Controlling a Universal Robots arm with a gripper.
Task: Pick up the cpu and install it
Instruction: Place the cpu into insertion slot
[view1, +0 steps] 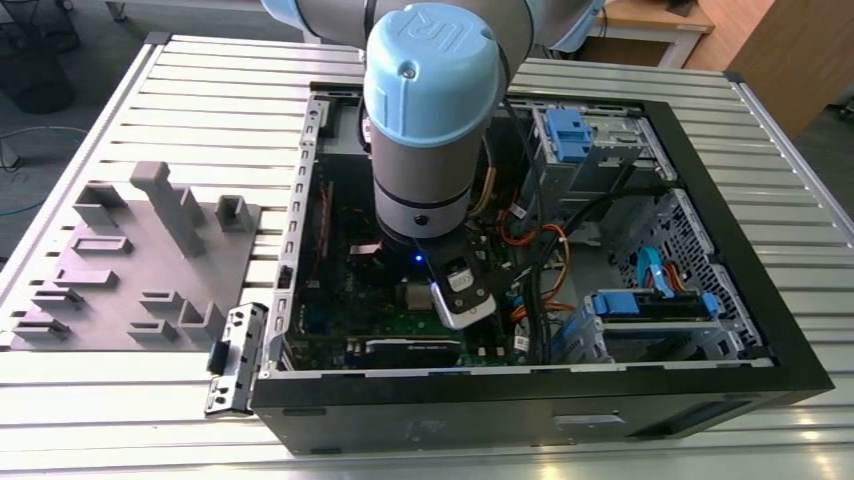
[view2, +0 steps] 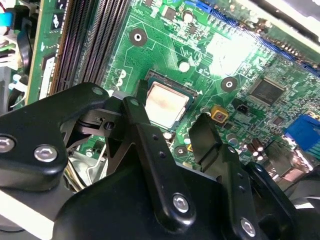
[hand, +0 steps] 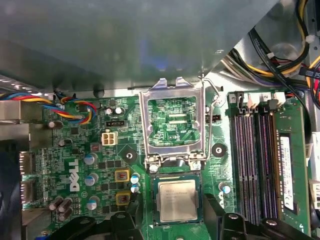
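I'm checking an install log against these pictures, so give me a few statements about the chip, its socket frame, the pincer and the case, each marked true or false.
1. The chip lies flat in its socket on the green board. True.
2. The metal socket frame is shut over the chip. False: it is swung open beside the chip.
3. The pincer is open, one finger on each side of the chip. True.
4. The computer case is closed. False: it is open, and the arm reaches inside.
5. A grey moulded tray lies at the exterior view's left of the case. True.
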